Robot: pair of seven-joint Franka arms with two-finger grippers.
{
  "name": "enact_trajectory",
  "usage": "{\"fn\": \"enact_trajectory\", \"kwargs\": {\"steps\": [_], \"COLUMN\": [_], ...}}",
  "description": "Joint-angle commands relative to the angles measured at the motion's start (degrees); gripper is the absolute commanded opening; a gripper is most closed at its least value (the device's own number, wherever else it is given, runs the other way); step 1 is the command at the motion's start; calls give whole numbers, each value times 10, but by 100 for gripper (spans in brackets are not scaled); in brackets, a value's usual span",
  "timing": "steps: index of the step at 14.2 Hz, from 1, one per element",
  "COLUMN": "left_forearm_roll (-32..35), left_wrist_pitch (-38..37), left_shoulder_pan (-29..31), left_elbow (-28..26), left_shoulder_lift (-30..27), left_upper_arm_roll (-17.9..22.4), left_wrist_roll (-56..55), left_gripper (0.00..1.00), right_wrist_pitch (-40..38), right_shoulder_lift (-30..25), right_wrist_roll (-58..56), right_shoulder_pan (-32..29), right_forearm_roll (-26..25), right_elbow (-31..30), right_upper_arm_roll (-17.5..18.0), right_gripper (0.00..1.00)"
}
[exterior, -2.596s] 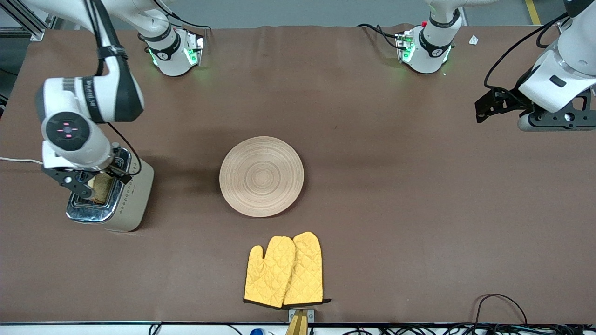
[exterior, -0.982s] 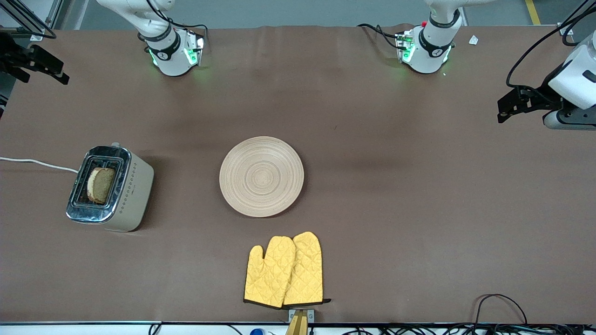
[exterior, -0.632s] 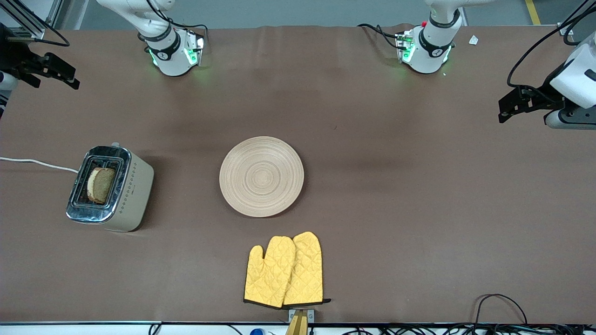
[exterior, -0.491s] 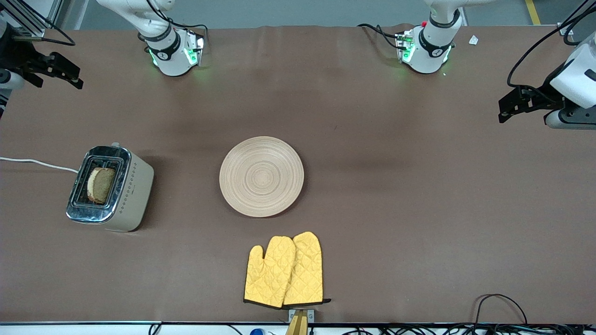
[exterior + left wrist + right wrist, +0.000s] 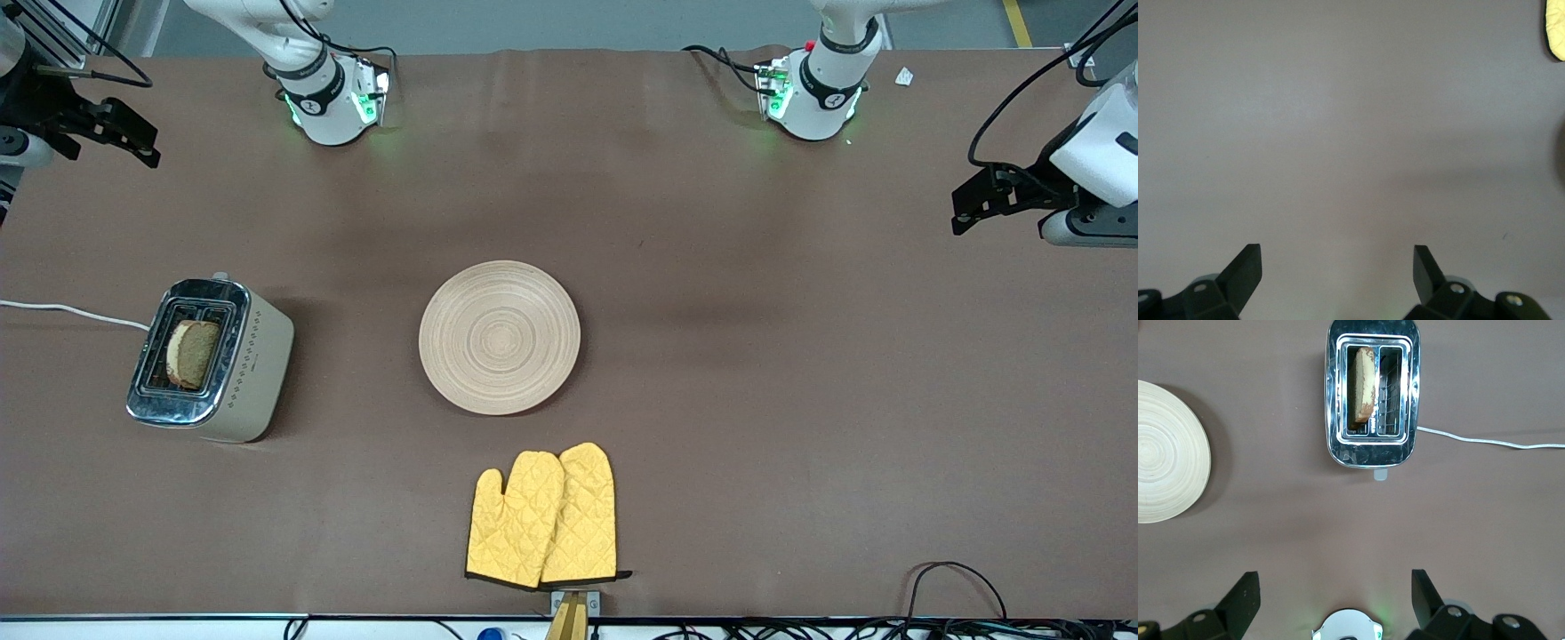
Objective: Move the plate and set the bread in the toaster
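The pale wooden plate point(image 5: 499, 337) lies bare in the middle of the table and shows at the rim of the right wrist view point(image 5: 1165, 470). The bread point(image 5: 192, 353) stands in one slot of the toaster point(image 5: 253, 364) at the right arm's end; the right wrist view shows that same bread point(image 5: 1363, 388) and the chrome toaster top point(image 5: 1371, 447). My right gripper point(image 5: 142, 142) hangs open and empty high over the table's edge at that end point(image 5: 1335, 583). My left gripper point(image 5: 958, 211) waits open over bare table at the left arm's end point(image 5: 1337, 257).
A pair of yellow oven mitts point(image 5: 544, 516) lies nearer the front camera than the plate; one tip shows in the left wrist view point(image 5: 1555, 30). The toaster's white cord point(image 5: 62, 311) runs off the table's end. Both arm bases point(image 5: 331, 98) point(image 5: 813, 93) stand along the robots' edge.
My right gripper has left the bread in the toaster slot, risen and pulled away to the table's edge. Over the last second it drifted slightly inward; the left arm barely moved.
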Motion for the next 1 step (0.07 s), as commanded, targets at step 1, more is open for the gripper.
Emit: {"fn": "enact_trajectory", "kwargs": {"steps": [1], "left_forearm_roll": [-5], "left_wrist_pitch": [-7], "left_shoulder_pan": [1], "left_elbow": [12], "left_shoulder_lift": [4], "left_upper_arm_roll": [0], "left_wrist_roll": [-3], "left_gripper": [100], "right_wrist_pitch": [-6], "right_shoulder_lift": [0], "right_wrist_roll": [5], "right_shoulder_pan": [-4], "right_forearm_roll": [-4], "right_elbow": [14], "right_upper_arm_roll": [-2], "right_gripper": [100]}}
